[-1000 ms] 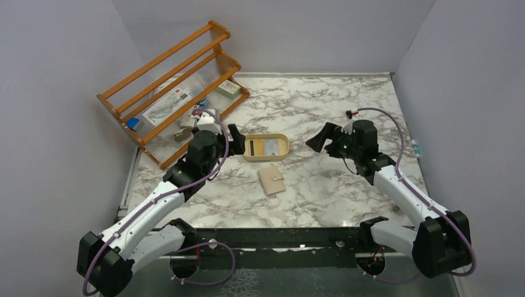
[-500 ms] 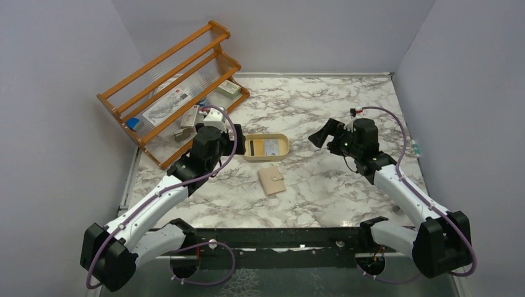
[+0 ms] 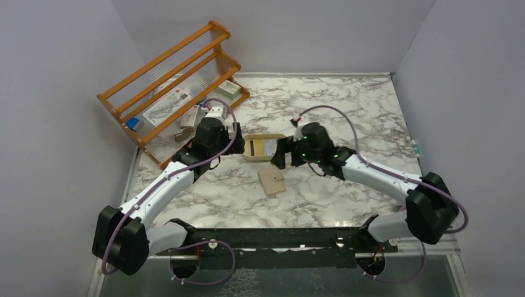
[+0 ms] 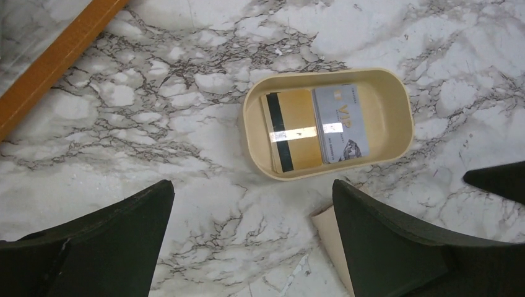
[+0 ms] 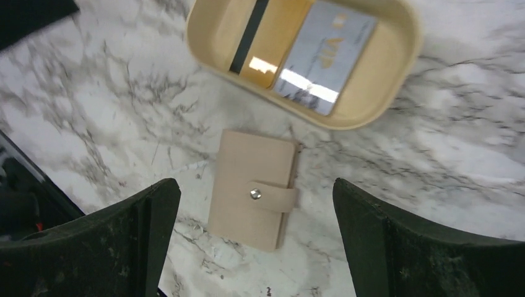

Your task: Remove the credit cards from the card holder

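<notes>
**Wallet shut, cards in tray**

R gripper (image 5: pixel 252 185) jaws wide, hovers over snapped-shut wallet (image 5: pixel 247 213), prob. lining up a grab. Wallet sits at tray's (image 4: pixel 385 106) 6 o'clock. L gripper (image 4: pixel 251 185) also wide, empty, at tray's 9. 2 cards (image 4: pixel 339 122) lie in tray.

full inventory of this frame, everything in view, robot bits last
table: one, white-grey marble, under everything
rack: one, orange wood, far left of the table
boxes and printed sheet: several, mostly white, on the rack; too small to count
tray: one, cream oval, mid-table
yellow-orange card: one seen, dark stripe, flat in the tray; maybe more beneath
whitish-blue card: one, flat in the tray beside it
card holder: one, tan, snapped shut, on the table just near of the tray
left gripper: open, empty, by the tray
right gripper: open, empty, above the card holder
</notes>
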### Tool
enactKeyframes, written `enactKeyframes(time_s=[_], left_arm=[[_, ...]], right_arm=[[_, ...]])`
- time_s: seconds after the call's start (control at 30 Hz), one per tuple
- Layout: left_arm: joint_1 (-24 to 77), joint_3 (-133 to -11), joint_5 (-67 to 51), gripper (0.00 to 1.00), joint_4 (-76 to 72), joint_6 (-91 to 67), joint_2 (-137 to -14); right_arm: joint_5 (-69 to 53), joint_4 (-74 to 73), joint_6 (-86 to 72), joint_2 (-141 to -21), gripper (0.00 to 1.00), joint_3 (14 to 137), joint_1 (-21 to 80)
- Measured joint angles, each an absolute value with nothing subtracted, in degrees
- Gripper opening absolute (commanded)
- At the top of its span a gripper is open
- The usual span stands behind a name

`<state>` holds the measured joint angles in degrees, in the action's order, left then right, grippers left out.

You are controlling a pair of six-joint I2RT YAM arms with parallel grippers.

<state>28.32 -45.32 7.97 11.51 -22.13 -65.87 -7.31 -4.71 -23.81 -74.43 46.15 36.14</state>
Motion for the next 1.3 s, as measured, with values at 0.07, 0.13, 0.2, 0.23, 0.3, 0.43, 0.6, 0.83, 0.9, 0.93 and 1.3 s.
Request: enactKeyframes(time_s=[0.07,0.13,0.2,0.23,0.3,0.43,0.6,0.83,0.9,0.93,1.3], left_arm=[[25.7,-44.9,5.3,0.99,11.9,-23.6,-65.9],[23.9,-44.6,3.3,0.99,12.3,-24.7,-65.9],[22.3,-44.5,1.7,0.99,13.1,-25.7,-65.9],[22.1,-44.5,1.3,0.99,13.3,-26.2,-65.9],[22.1,-44.0,-0.3,0.99,13.5,-27.4,-65.5],[22.1,-40.5,-3.8,0.99,13.2,-30.9,-64.3],[22.1,-34.7,-6.4,0.99,12.2,-34.9,-64.5],[22.4,-31.7,-8.4,0.99,8.3,-38.2,-67.1],[22.9,-31.7,-8.8,0.99,6.1,-38.5,-69.1],[23.2,-31.7,-8.9,0.98,5.2,-38.6,-70.1],[24.0,-37.9,-10.0,0.97,-2.4,-37.9,-84.4]], right_arm=[[-4.5,-5.5,-22.3,-79.7,0.93,48.8,41.8],[-2.6,-6.6,-20.9,-83.5,0.89,49.8,46.1],[-1.2,-7.7,-19.8,-86.2,0.89,50.1,48.0],[-0.5,-8.0,-19.3,-87.2,0.89,50.2,48.3],[0.8,-8.3,-17.8,-88.6,0.86,50.2,48.3],[2.9,-8.7,-14.4,-89.7,0.78,50.5,48.3],[3.6,-8.2,-10.7,-91.3,0.71,51.5,48.3],[2.3,-7.1,-7.1,-91.4,0.6,51.1,48.3],[1.1,-6.9,-6.2,-91.2,0.57,50.6,48.3],[0.5,-6.8,-5.7,-91.2,0.57,50.4,48.3],[-2.8,-6.7,-2.3,-91.3,0.53,50.3,49.1]])
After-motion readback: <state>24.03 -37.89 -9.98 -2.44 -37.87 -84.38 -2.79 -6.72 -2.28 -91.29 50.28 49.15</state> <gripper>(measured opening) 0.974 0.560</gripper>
